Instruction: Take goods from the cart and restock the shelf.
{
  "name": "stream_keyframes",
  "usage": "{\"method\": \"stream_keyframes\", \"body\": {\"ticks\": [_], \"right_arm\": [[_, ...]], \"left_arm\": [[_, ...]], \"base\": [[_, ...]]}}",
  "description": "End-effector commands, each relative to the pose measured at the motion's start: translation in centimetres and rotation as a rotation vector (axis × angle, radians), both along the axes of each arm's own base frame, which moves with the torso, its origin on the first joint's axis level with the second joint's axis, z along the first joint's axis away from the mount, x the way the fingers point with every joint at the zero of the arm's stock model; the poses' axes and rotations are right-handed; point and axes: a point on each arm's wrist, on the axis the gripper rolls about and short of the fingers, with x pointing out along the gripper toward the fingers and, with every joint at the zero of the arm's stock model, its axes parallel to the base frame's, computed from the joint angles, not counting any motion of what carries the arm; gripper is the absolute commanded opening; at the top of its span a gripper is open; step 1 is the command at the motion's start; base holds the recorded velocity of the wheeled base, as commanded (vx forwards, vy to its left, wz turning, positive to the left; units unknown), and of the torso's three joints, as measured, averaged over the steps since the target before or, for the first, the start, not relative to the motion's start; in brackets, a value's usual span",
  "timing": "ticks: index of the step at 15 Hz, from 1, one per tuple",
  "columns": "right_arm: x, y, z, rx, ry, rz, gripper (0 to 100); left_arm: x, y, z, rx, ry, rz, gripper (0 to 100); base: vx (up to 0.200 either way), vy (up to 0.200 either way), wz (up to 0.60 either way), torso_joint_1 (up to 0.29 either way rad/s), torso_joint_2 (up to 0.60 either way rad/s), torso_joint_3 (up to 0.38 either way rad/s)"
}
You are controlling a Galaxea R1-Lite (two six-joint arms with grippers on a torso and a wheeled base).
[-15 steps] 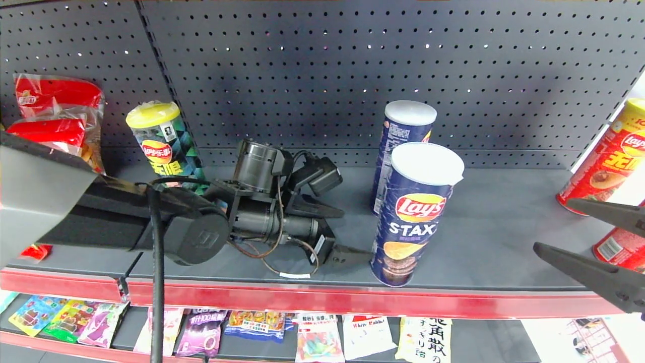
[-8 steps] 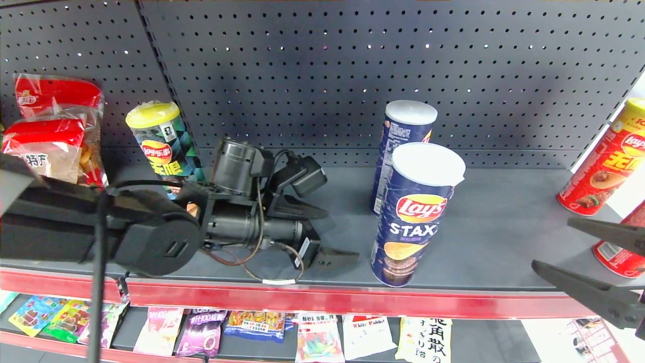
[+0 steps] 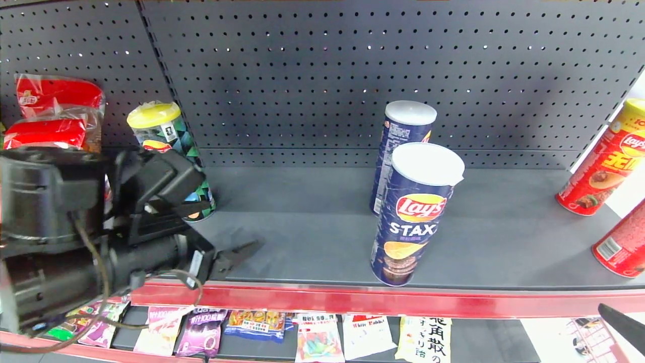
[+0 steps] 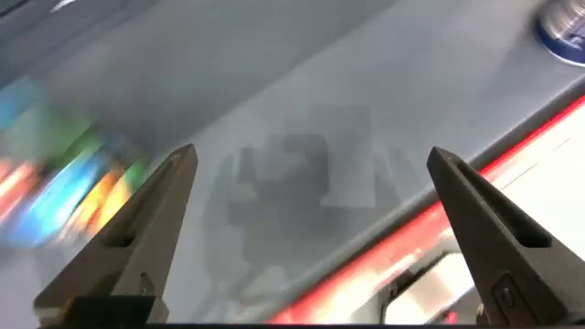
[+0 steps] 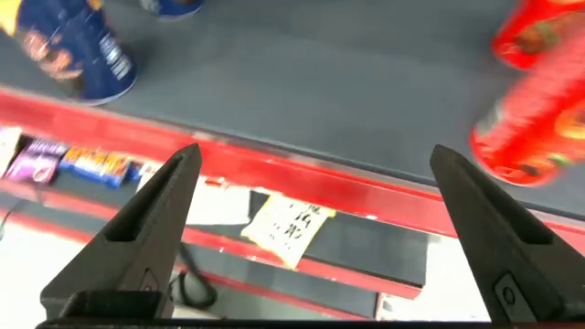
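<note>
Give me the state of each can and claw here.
Front blue can: upright, lid on.
Rear blue can: upright, lid on.
Yellow-lidded can: upright, lid on.
Red can: standing, lid on.
Left claw: open, empty.
Right claw: open, empty.

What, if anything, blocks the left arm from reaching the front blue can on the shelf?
Nothing visible, so probably yes. The left gripper is at the shelf's front edge with jaws open, and only bare shelf lies between it and the front blue can.

Fingers apart, blue can, red cans
</note>
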Motion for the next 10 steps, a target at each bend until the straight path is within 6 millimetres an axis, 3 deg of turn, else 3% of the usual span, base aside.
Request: {"method": "stream_keyframes", "body": {"ticks": [1, 6, 10], "right_arm": [[-0.7, -0.2, 0.2, 0.005, -0.04, -0.028, 100], [0.8, -0.4, -0.4, -0.043, 0.061, -0.135, 100], [1.2, -0.9, 0.0, -0.042, 0.061, -0.223, 100]], "left_arm": [[-3.9, 2.7, 0.8, -0.071, -0.066, 0.093, 100], [-10.2, 8.1, 0.8, -0.038, -0.012, 0.359, 100], [-13.5, 9.7, -0.4, -0.011, -0.04, 0.421, 100]], "base": [[0.0, 0.0, 0.0, 0.0, 0.0, 0.0], [0.0, 0.0, 0.0, 0.0, 0.0, 0.0], [0.0, 0.0, 0.0, 0.0, 0.0, 0.0]]}}
